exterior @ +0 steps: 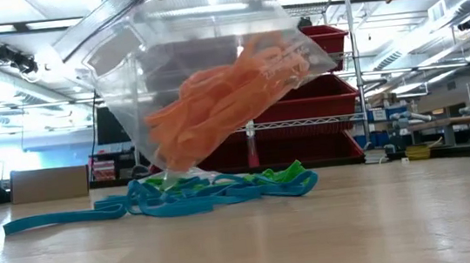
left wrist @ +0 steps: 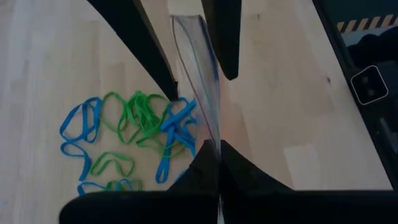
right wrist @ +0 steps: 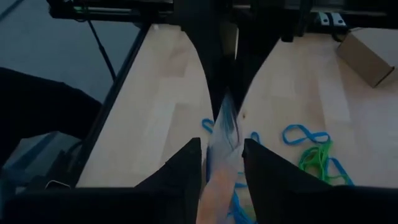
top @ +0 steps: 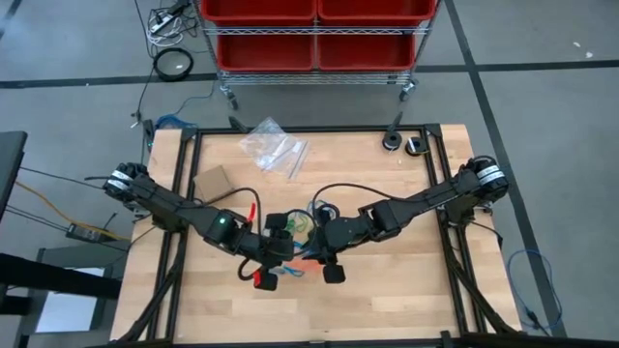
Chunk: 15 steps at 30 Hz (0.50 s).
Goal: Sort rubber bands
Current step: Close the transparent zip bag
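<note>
High view gives me the wooden table (top: 387,290) with both dark arms reaching in to meet near its middle, and behind it a rack of red bins (top: 314,34). My left gripper (top: 274,253) and right gripper (top: 332,253) sit close together over the same spot, holding a clear plastic bag (exterior: 211,73) up between them. From the low view I see that bag hanging tilted above the tabletop, its lower corner touching or just over the loose pile, with a bunch of orange rubber bands (exterior: 222,93) inside it. From the left wrist view my left gripper is pressed together on the bag's thin edge. In the right wrist view the bag edge runs up between my right gripper's 2 fingers (right wrist: 180,171), which stand slightly apart, and I cannot tell whether they actually clamp it. Farther back on the table lie more empty clear bags (top: 274,147) and a small cardboard box (top: 213,181). Under the hanging bag, blue rubber bands (exterior: 78,216) and green rubber bands (exterior: 288,177) lie loose and tangled on the wood.
</note>
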Tool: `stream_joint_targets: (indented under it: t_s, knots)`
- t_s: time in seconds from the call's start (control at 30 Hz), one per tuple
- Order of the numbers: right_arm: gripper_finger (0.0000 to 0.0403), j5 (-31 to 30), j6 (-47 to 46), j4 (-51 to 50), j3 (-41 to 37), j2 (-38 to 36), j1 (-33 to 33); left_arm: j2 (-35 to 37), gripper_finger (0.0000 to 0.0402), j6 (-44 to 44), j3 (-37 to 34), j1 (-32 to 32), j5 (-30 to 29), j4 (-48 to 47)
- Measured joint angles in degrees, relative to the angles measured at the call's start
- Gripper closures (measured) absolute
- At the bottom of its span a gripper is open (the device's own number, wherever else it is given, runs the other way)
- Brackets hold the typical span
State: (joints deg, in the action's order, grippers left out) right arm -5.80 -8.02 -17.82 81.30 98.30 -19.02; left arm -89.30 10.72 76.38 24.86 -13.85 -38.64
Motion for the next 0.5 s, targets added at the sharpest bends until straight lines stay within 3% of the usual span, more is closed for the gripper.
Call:
stream_joint_targets:
  t_s: [0.3,0.5]
  knots:
    - [0.0338,1.4,-0.1,0.1,0.0,0.0,0.1,0.0,0.0401,-0.2,0.0,0.0,-0.5,1.3]
    - [0.0397,1.5,1.1,-0.5,0.0,0.0,0.2,0.0,0.0401,-0.2,0.0,0.0,-0.5,1.5]
